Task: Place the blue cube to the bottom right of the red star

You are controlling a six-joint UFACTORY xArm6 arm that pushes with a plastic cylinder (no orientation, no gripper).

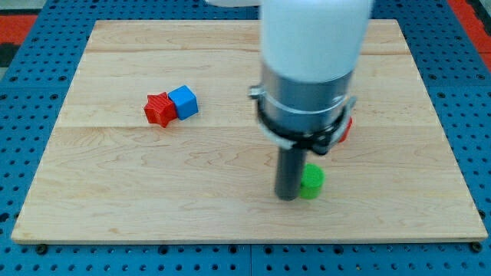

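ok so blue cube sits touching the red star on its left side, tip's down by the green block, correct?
Not quite. The camera view shows the blue cube touching the red star on its right side, slightly toward the view's top. My tip is indeed beside the green block.

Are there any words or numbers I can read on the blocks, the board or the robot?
None: no words, numbers, brands or signs can be read.
The blue cube, the red star touching it, and the green block have plain faces.
The wooden board shows only wood grain.
The arm's white and grey body bears no label; my tip is plain and dark, beside the green block on the view's left.
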